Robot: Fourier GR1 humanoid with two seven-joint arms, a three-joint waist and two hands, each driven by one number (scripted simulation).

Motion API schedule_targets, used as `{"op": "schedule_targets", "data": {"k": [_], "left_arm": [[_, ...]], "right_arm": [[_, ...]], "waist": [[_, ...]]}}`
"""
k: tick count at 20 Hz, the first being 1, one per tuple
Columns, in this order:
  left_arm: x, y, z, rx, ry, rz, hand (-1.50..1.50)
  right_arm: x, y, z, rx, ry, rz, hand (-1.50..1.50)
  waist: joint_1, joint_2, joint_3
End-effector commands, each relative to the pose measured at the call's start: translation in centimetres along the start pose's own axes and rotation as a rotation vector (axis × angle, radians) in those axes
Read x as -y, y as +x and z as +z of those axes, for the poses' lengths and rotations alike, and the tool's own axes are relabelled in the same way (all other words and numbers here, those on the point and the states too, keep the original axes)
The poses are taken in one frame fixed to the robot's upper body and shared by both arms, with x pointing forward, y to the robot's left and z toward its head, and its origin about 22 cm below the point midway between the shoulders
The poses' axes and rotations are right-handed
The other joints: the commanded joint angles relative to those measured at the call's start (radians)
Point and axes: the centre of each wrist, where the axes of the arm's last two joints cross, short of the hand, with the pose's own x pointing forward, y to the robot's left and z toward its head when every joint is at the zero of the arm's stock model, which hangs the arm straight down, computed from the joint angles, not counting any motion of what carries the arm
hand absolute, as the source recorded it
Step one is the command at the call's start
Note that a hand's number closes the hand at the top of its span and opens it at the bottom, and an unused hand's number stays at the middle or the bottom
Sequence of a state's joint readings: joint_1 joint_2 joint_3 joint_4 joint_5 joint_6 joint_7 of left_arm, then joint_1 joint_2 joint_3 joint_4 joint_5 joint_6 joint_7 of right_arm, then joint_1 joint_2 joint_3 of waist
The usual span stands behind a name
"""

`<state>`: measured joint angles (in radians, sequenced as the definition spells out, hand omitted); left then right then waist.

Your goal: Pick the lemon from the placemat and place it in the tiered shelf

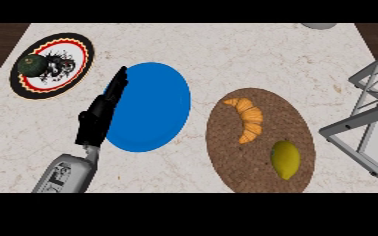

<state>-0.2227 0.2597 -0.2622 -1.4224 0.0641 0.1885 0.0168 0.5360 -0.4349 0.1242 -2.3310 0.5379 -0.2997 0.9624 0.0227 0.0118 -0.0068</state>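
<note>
Lemon [286, 159] beside croissant [248, 120] on brown placemat [236, 162], left hand [102, 109] at blue plate [153, 110] edge

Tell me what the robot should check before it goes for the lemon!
1. Is the lemon on the placemat? Ok, it lies on the lower right part.
2. Is the lemon free of the croissant? Ok, they lie apart.
3. Is the left hand empty? Ok, its fingers are straight and hold nothing, by the blue plate.
4. Is the right hand ready? Cannot tell, it is not in view.
5. Is there room in the tiered shelf? Cannot tell, only part of it shows at the right edge.
</note>
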Motion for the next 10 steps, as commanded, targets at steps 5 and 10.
{"op": "schedule_targets", "data": {"k": [5,10], "left_arm": [[-1.2,0.0,-0.3,0.009,-0.003,0.005,0.00],[-0.6,-1.3,-0.5,-0.015,0.016,0.008,0.00]], "right_arm": [[1.6,5.9,2.3,-0.079,-0.006,0.146,-1.50],[-1.0,7.2,2.4,-0.062,0.007,0.131,-1.50]], "waist": [[0.002,-0.005,0.001],[-0.016,-0.009,0.002]]}}
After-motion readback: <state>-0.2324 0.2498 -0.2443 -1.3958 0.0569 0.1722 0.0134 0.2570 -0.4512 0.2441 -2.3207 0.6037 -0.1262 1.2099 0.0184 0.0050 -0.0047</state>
